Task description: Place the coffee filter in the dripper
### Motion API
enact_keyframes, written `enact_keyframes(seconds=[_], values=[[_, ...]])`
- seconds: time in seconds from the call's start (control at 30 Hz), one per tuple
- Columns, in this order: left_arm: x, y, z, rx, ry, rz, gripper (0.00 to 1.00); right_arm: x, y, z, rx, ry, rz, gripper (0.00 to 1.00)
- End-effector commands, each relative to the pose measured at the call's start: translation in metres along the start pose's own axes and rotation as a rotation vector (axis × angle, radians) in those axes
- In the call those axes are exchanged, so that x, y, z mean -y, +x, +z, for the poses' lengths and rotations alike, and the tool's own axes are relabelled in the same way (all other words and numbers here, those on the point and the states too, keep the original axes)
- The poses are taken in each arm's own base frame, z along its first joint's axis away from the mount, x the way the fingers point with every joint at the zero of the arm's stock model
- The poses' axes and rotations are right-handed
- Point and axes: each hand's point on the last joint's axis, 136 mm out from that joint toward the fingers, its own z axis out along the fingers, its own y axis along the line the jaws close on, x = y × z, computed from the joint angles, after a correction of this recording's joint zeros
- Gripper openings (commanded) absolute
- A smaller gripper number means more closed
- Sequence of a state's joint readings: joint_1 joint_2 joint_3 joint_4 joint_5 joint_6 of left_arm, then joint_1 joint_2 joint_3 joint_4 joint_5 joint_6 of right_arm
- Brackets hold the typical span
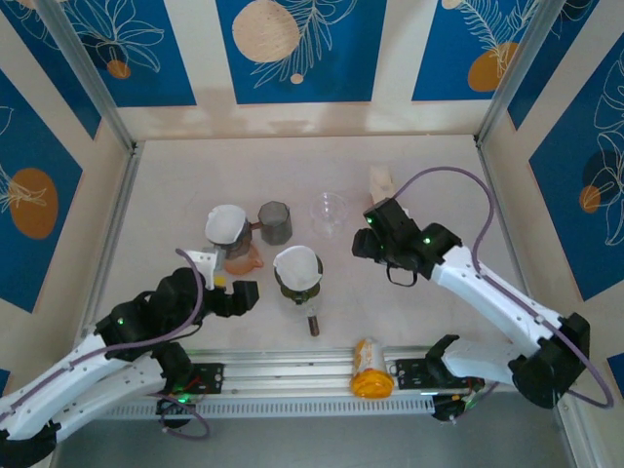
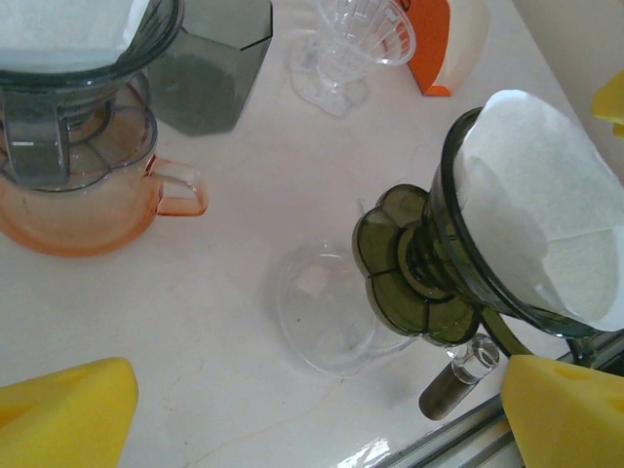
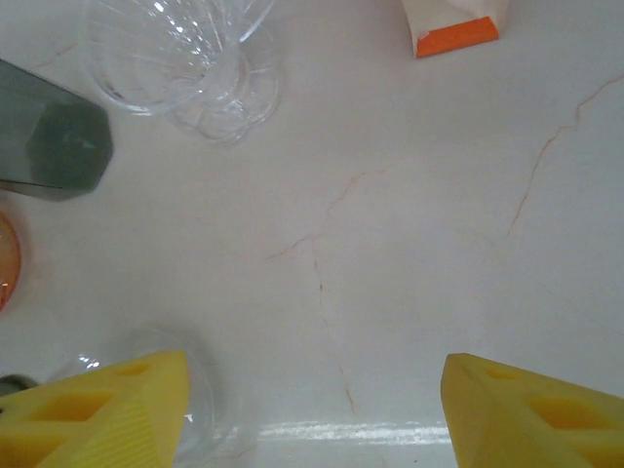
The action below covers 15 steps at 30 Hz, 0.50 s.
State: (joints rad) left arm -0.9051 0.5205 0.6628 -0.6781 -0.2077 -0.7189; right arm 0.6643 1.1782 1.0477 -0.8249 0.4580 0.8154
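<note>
Left pincer [image 2: 314, 417] hangs open, coffee filter [image 2: 546, 214] in dripper [image 2: 409, 265] just beside it.

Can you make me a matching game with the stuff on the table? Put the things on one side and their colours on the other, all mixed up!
Things:
1. jug
2. cup
3. empty dripper
4. paper filter

Colours:
A. white
B. see-through
C. orange
D. dark grey

Right pairs: 1-C, 2-D, 3-B, 4-A.
</note>
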Motion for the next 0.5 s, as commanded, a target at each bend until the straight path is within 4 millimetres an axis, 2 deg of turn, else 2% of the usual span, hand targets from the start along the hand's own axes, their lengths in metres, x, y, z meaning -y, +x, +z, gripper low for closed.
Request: enact_keyframes(seconds=[0.0,0.17,0.37,0.47], values=[[-0.01,0.014,0.006,-0.045,-0.028,-0.029,0.94,-0.014,-0.005,0.013,-0.029,-0.045,-0.008,0.68],[-0.011,0.028,0.017,-0.086,-0.017,-0.039,0.87,-0.021,-0.014,0.032,-0.064,-0.062,0.014,0.66],[-0.016,0.046,0.029,-0.135,-0.02,-0.039,0.84,-0.041,-0.03,0.054,-0.07,-0.122,0.059,0.62],[-0.018,0.053,0.033,-0.146,-0.011,-0.049,0.83,-0.045,-0.045,0.069,-0.06,-0.129,0.136,0.61]])
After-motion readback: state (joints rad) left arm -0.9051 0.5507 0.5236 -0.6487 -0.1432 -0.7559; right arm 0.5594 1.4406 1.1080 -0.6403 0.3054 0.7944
